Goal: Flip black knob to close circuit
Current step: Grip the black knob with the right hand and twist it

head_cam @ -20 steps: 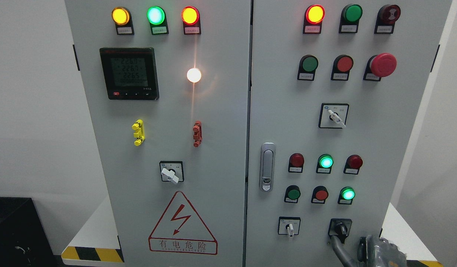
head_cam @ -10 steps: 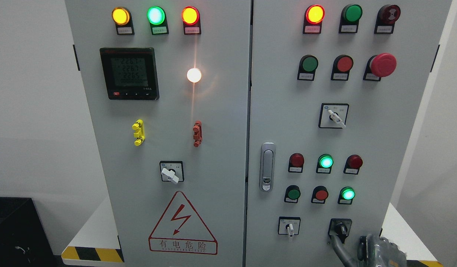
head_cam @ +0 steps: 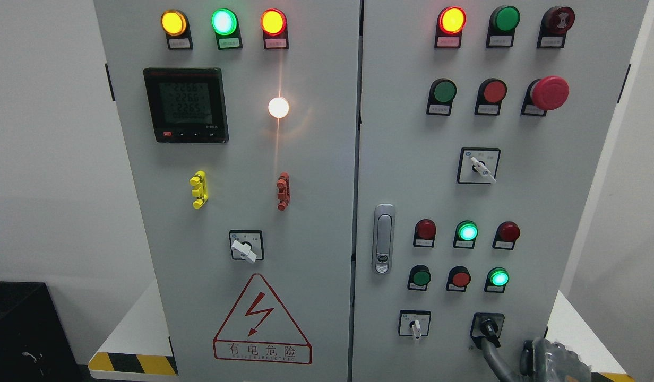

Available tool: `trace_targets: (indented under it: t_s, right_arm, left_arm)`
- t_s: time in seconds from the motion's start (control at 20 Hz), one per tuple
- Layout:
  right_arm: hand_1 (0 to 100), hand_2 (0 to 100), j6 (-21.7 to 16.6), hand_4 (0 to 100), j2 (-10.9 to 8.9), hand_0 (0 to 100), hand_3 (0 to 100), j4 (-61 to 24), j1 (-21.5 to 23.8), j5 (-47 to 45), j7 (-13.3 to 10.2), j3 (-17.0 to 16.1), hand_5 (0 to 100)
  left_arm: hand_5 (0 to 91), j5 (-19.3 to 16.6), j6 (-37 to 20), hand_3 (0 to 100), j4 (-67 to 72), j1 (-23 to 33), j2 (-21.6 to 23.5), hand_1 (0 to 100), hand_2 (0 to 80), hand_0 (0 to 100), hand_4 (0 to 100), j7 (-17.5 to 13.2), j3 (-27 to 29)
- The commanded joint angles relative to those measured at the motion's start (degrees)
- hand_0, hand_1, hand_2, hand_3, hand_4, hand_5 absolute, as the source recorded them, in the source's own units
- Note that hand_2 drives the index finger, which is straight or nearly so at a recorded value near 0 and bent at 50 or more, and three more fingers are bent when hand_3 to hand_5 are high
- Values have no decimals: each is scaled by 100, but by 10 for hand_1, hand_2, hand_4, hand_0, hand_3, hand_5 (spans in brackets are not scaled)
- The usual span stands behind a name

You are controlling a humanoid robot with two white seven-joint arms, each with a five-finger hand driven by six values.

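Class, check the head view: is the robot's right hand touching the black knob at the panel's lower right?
Touching. The head view shows a finger of the right hand running up onto the black knob, with no gap visible.

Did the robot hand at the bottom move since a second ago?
Yes. The grey right robot hand has slid a little right and down, away from the black knob on the grey cabinet door, and one finger still reaches up to it.

Electrical test room or industrial lab.
Grey control cabinet (head_cam: 306, 175) with lit lamps (head_cam: 223, 22), digital meter (head_cam: 185, 104), red stop button (head_cam: 550, 93), high-voltage warning sign (head_cam: 261, 321); plain white walls (head_cam: 45, 159), hazard-striped base (head_cam: 130, 363).
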Motion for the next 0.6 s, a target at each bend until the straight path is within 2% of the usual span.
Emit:
trace_targets:
  t_s: [0.0, 0.55]
  right_arm:
    - [0, 964, 13, 960, -3, 0, 1000, -26, -1, -23, -14, -138, 957]
    - [0, 965, 13, 963, -3, 0, 1000, -78, -54, -119, -14, -129, 958]
  left_arm:
    - [0, 0, 0, 0, -167, 132, -3, 556, 0, 120, 0, -2, 0]
    - [0, 0, 0, 0, -167, 132, -3, 556, 0, 120, 0, -2, 0]
